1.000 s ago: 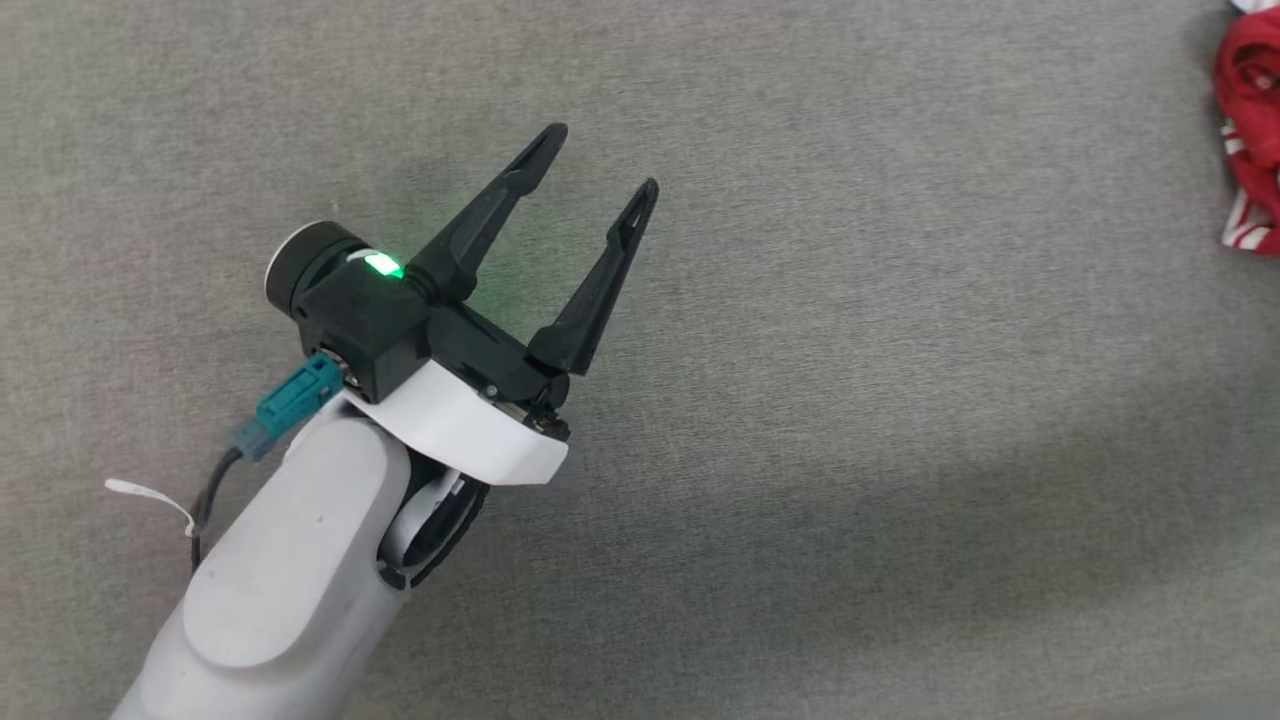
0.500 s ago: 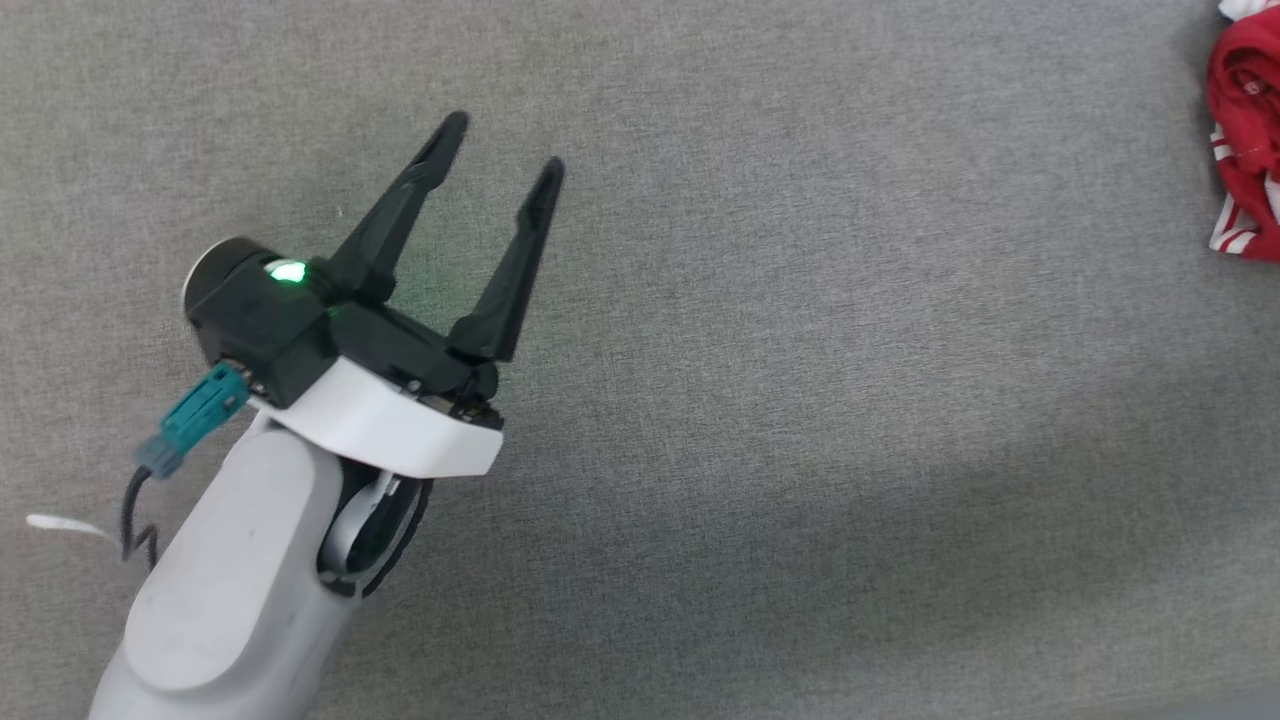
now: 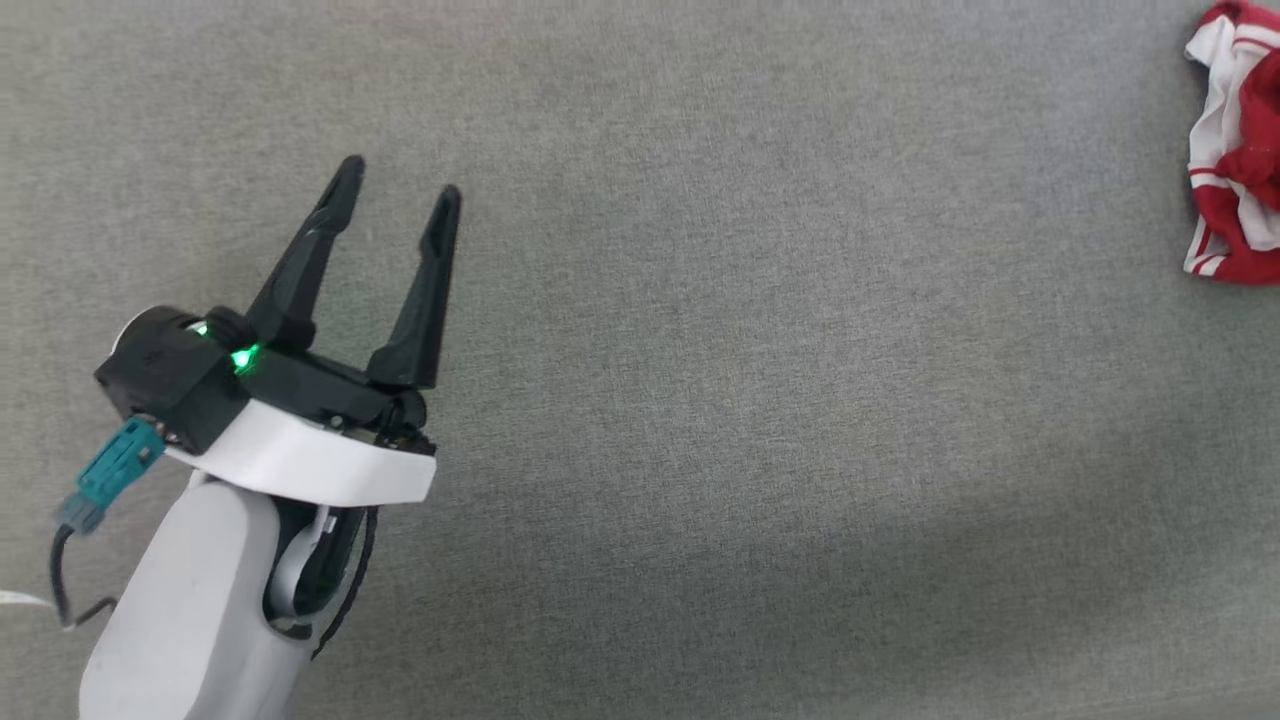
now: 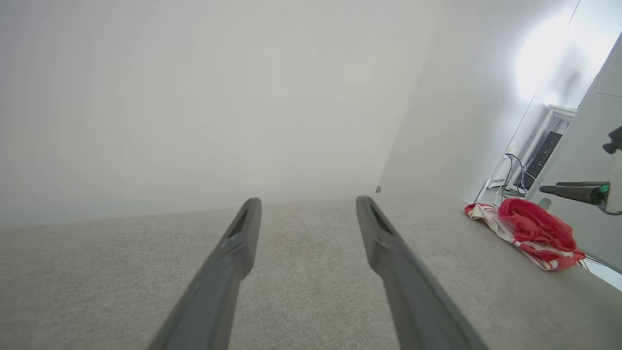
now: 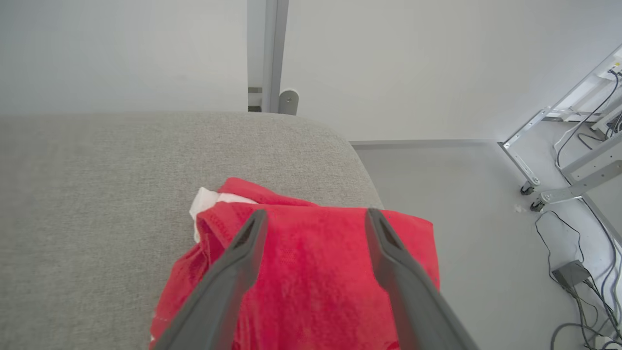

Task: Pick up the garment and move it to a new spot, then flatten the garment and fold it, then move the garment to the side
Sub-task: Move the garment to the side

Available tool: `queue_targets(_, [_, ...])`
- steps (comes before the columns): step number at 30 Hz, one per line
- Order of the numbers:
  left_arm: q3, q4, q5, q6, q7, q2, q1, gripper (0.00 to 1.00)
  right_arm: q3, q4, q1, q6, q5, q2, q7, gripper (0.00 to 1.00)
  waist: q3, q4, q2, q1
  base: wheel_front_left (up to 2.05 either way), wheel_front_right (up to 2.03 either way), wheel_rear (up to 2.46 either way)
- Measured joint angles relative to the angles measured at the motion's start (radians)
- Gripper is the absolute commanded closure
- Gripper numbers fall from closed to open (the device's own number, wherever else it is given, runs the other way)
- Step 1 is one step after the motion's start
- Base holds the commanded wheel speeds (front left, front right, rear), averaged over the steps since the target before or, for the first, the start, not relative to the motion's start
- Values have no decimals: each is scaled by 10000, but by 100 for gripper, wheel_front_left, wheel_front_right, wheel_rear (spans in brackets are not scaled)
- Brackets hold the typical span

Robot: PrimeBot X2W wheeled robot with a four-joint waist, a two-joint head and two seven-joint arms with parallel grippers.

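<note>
Grey upholstery (image 3: 760, 400) spans our head view; our right wrist view adds its rounded corner (image 5: 340, 141) and floor cables (image 5: 590, 291). The bunched garment (image 3: 1235, 180) lies at the right edge, long axis near-to-far, beneath our spread right gripper (image 5: 316, 214); our left gripper (image 3: 398, 180) gapes well apart.

Left gripper (image 3: 399, 180): now lower and further left in the head view.
Garment (image 3: 1228, 218): more white sleeve exposed.
</note>
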Motion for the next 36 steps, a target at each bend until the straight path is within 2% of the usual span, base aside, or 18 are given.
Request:
queue_targets(19, [2188, -255, 403, 0, 0, -506, 1904, 0, 947, -2418, 2544, 0, 1350, 1095, -1223, 0, -1477, 610, 0, 0, 0, 0, 0])
queue_targets(36, [3536, -349, 746, 0, 0, -957, 3471, 0, 709, -4851, 4978, 0, 1032, 1919, -2065, 0, -2730, 1017, 0, 0, 0, 0, 0])
